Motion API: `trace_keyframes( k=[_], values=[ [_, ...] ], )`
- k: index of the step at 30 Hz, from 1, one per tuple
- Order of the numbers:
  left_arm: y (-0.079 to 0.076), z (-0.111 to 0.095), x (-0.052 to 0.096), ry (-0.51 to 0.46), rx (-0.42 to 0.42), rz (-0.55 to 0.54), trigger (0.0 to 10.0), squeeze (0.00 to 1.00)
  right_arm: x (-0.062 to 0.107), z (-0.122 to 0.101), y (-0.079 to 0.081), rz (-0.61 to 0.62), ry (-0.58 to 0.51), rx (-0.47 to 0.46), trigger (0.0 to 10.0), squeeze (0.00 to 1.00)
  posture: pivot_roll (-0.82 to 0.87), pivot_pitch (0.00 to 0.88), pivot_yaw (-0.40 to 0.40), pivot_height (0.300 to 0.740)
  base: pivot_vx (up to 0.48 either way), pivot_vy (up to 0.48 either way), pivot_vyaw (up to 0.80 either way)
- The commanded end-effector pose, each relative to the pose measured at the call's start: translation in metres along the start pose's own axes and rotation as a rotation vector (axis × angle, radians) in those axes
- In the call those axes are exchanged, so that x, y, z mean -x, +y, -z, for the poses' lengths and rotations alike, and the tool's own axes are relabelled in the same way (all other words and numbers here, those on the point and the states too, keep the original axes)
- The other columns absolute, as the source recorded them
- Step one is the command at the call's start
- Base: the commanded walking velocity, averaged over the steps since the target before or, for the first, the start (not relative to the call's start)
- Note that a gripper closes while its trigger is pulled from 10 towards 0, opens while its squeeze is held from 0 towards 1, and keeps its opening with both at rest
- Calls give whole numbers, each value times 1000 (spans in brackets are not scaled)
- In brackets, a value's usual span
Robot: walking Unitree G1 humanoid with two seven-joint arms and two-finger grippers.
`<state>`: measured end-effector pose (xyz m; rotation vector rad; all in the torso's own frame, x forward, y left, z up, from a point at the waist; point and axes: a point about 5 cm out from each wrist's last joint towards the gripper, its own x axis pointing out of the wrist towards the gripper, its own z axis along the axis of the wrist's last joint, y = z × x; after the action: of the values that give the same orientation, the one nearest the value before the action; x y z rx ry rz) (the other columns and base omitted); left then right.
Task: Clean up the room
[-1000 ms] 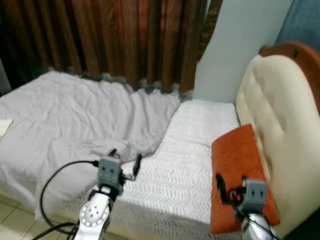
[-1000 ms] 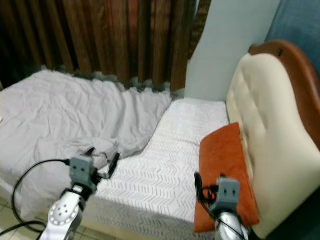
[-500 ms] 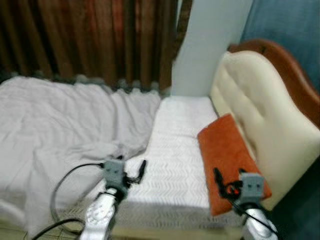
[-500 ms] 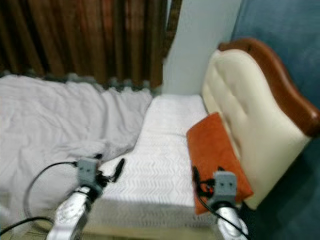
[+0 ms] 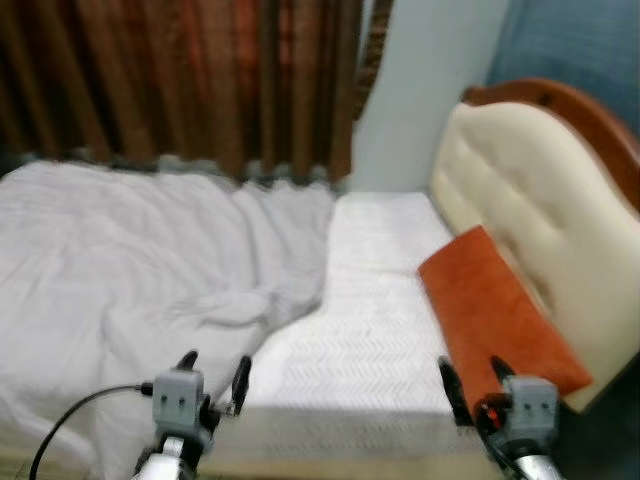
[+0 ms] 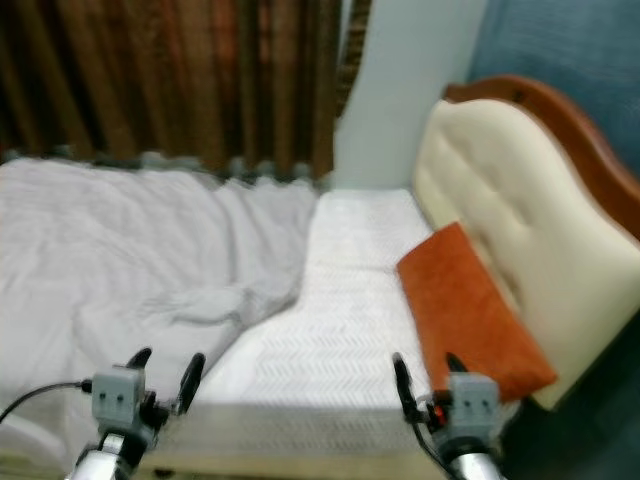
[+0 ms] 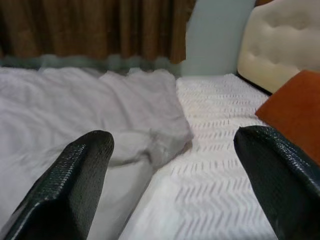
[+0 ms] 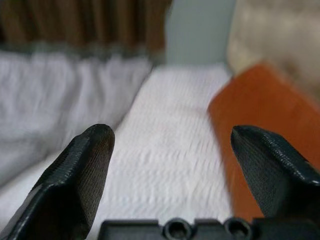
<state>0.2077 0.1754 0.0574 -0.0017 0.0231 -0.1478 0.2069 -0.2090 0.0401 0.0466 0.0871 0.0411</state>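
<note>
One orange pillow point(image 5: 500, 315), one rumpled grey sheet point(image 5: 130, 270), seemingly; left gripper point(image 5: 213, 370) and right gripper point(image 5: 473, 378) spread, empty.

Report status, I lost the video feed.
Left gripper and right gripper open, empty, at bed's near edge. Grey blanket rumpled. Orange pillow against headboard.

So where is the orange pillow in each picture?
Left eye view: orange pillow, right side, leaning on the cream headboard.
Right eye view: right of centre, same headboard behind.
Left wrist view: at the edge, below the headboard.
Right wrist view: blurred, beside the white mattress.
</note>
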Motion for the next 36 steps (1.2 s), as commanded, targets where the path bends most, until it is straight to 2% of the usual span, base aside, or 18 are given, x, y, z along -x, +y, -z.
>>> trace_keyframes(
  k=[1,5,8,11,13,17,26,27,29,33,36],
  values=[
    [5,-8,-2,-14,-7,6,10000,0,-6,-9,10,-55,-39,-21,10000,0,81,0,-110,740,0,480,0],
    [8,-6,-7,-18,-5,-9,10000,0,-17,-10,14,-56,-53,-54,10000,0,89,0,-111,740,0,480,0],
    [7,-8,5,3,1,-7,10000,0,-9,-12,17,-84,-47,-63,10000,0,93,0,-110,740,0,480,0],
    [9,-5,10,25,12,-12,10000,0,-6,-10,18,-97,-32,-67,10000,0,97,0,-109,740,0,480,0],
    [10,-5,6,24,15,-11,10000,0,-10,-10,19,-109,-31,-65,10000,0,97,0,-110,740,0,480,0],
    [12,-8,-10,11,19,-22,10000,0,-26,-15,25,-141,-45,-48,10000,0,98,0,-110,740,0,480,0],
    [11,-8,-13,21,-22,-70,10000,0,-33,-12,24,-127,-24,-73,10000,0,108,1,-112,740,0,480,0],
    [10,-10,-14,17,-10,-74,10000,0,-35,-12,23,-111,-19,-108,10000,0,110,0,-112,740,0,480,0],
    [9,-14,-6,16,26,-73,10000,0,-29,-16,24,-147,-16,-143,10000,0,111,0,-115,740,0,480,0],
    [8,-7,5,49,7,-47,10000,0,-17,-10,30,-249,18,-130,10000,0,113,0,-114,740,0,480,0],
    [17,-5,21,66,-8,-58,10000,0,-4,-9,22,-260,27,-106,10000,0,110,0,-115,740,0,480,0]
  ],
)
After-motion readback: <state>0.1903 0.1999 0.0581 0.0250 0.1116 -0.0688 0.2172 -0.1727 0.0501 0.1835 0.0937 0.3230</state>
